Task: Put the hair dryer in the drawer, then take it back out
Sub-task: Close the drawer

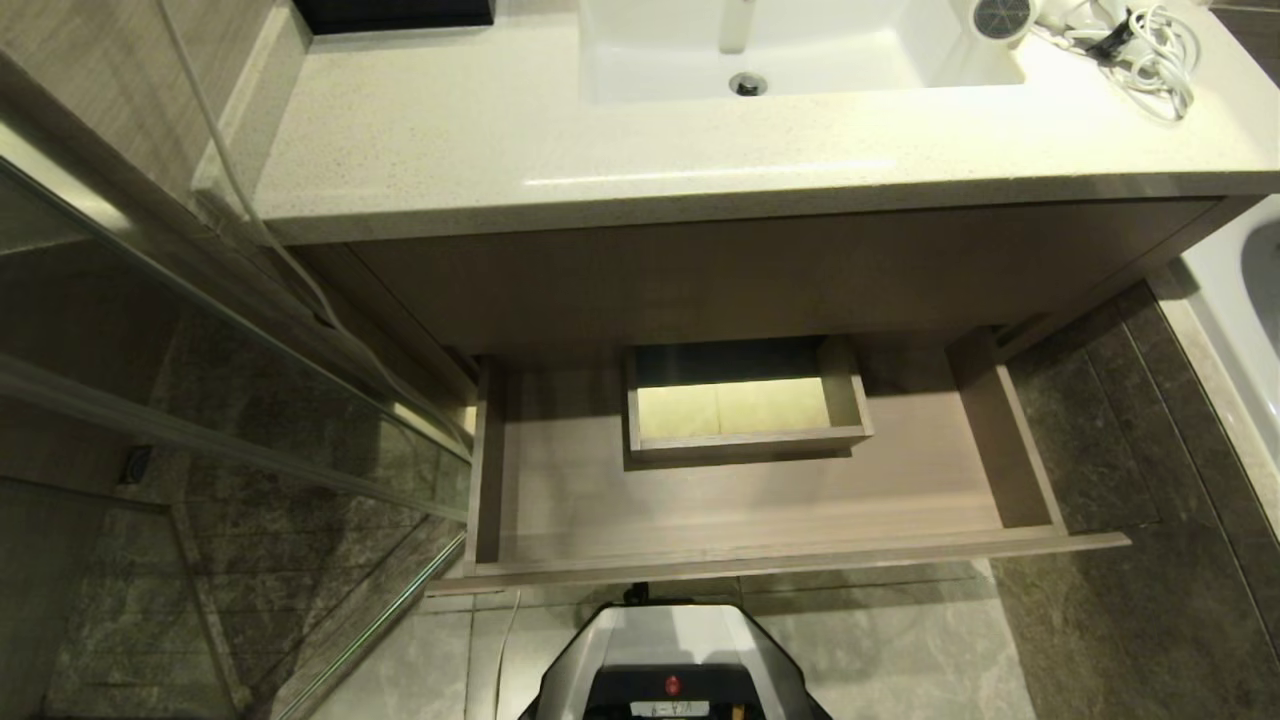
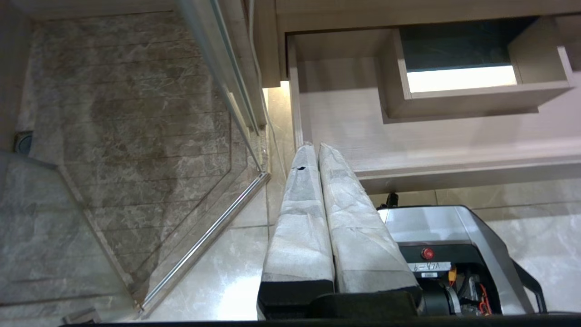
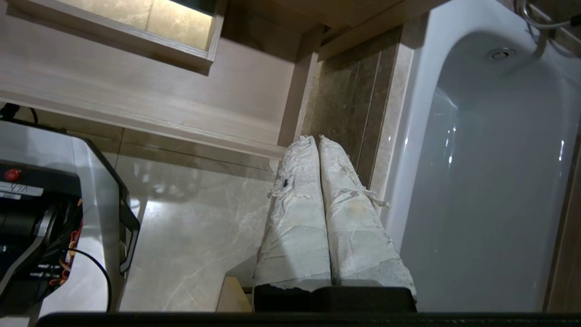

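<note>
The white hair dryer [image 1: 1040, 18] with its grey grille lies on the counter at the far right, beside the sink, its pale cord [image 1: 1160, 55] bundled next to it. Below the counter the wide wood-grain drawer [image 1: 760, 500] stands pulled out, with nothing in it but the boxed cutout [image 1: 745, 405]. Neither gripper shows in the head view. My left gripper [image 2: 316, 146] is shut and empty, hanging over the drawer's [image 2: 408, 136] left front corner. My right gripper [image 3: 316, 138] is also shut and empty, low beside the drawer's [image 3: 159, 104] right end.
A white sink [image 1: 760, 45] sits in the speckled counter [image 1: 600, 150]. A glass shower screen [image 1: 250, 400] stands at the left, a white bathtub [image 3: 490, 181] at the right. My own base [image 1: 675, 660] is on the floor tiles just before the drawer front.
</note>
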Available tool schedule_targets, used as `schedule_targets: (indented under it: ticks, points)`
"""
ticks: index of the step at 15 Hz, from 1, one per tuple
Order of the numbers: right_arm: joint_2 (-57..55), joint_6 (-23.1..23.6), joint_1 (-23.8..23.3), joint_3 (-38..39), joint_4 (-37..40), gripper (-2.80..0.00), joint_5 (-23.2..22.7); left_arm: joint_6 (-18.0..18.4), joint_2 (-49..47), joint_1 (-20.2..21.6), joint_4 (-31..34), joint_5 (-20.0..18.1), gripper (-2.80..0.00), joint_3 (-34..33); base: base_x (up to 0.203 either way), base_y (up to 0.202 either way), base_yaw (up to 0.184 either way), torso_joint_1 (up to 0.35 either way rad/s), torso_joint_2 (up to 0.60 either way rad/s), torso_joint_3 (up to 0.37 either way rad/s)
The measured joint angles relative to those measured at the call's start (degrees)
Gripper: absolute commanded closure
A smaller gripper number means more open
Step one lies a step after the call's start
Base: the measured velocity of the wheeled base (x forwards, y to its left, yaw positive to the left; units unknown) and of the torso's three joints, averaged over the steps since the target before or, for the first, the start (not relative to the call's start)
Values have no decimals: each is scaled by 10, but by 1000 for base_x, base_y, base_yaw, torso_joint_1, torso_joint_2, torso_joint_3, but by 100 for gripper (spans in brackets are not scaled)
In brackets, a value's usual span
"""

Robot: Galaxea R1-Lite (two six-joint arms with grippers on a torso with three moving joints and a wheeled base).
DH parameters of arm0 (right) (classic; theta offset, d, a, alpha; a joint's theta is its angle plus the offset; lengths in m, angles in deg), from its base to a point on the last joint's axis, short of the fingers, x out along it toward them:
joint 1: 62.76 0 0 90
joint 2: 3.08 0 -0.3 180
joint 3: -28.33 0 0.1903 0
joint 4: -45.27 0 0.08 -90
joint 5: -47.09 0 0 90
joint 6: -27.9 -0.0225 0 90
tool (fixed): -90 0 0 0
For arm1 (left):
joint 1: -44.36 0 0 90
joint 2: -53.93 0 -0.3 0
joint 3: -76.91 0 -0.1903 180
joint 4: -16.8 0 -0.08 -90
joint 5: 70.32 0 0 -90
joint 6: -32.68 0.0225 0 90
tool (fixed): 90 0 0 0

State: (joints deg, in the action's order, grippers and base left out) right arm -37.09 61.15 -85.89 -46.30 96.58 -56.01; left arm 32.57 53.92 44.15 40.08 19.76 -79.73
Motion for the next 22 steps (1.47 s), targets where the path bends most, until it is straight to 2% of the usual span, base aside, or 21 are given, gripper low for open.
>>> schedule_targets:
  ticks: [15, 22]
  points:
    - [17, -5, 0, 30, 0, 0, 8, 0, 0, 1, 0, 0, 0, 0, 0, 0, 0, -188, 337, 146]
    - [20, -15, 1, 41, -2, 0, 32, 0, 0, 0, 1, 0, 0, 0, 0, 0, 0, -309, 514, 199]
